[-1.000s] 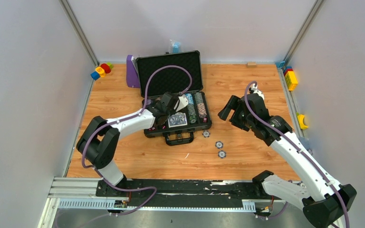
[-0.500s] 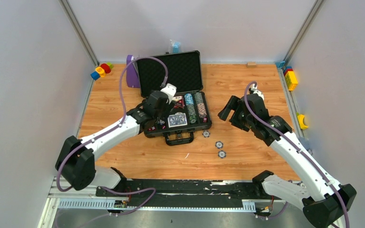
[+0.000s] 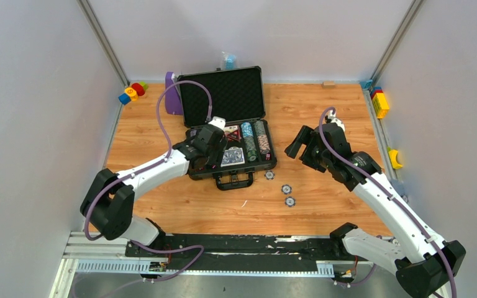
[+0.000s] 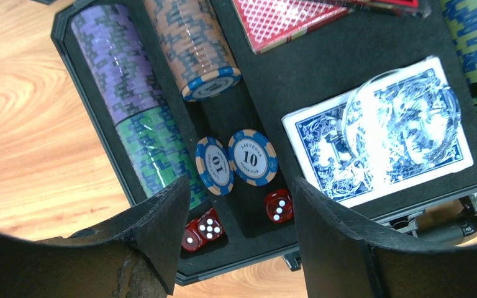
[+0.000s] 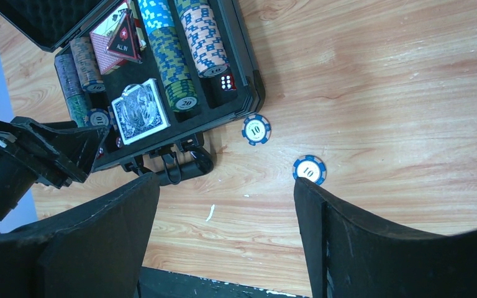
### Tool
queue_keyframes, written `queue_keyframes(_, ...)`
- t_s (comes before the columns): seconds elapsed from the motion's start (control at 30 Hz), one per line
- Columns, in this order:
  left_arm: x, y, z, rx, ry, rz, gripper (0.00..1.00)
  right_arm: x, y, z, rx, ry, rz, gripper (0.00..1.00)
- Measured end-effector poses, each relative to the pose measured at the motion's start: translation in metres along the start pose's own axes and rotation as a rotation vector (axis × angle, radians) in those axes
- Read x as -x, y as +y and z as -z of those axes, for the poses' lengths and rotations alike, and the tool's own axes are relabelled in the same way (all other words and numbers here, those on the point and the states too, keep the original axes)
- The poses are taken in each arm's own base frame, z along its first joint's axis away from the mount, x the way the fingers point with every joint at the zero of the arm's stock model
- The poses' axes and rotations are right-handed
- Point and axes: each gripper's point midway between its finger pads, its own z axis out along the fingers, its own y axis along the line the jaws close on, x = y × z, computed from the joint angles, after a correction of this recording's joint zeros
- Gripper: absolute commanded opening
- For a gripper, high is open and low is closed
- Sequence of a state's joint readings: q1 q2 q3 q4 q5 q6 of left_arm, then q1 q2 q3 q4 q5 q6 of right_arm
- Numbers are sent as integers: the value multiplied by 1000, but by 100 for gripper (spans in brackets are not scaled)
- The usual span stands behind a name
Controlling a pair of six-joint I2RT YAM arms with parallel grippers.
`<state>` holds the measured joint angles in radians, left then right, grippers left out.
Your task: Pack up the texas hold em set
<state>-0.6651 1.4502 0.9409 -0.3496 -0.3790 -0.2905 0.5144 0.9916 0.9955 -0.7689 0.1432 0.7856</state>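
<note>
3 loose chips [image 3: 286, 189] lie on the tabletop [image 3: 323, 118] in front of the open briefcase [image 3: 223, 93], unpacked. Left claw [image 4: 239, 205] hangs over its chip rows [image 4: 130, 93], jaws apart, empty. Right claw [image 5: 225, 186], wide and empty, faces the strays, likely for pickup.

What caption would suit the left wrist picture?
Open tool hovers over two loose blue-edged chips and red dice in the dark grey case.

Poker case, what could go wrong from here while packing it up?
Three stray chips lie on the table outside the case; closing now would leave them behind. Two loose chips sit unstacked by the dice below the open left fingers; they may spill or keep it from shutting.
</note>
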Motion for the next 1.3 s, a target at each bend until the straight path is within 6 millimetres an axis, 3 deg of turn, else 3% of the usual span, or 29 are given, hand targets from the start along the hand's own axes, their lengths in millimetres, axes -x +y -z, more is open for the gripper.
queue_keyframes(0.6,-21,3,-8,24,79,-27,69,0,1,2,9,0,0,80)
queue_keyframes(0.87,-21,1,-13,14,92,-44,69,0,1,2,11,-2,-1,80)
queue_keyframes(1.13,-19,-3,-16,3,108,-77,51,0,1,2,11,-2,-1,80)
queue_keyframes(1.3,-19,0,-20,28,107,-92,45,0,1,2,11,-2,-1,80)
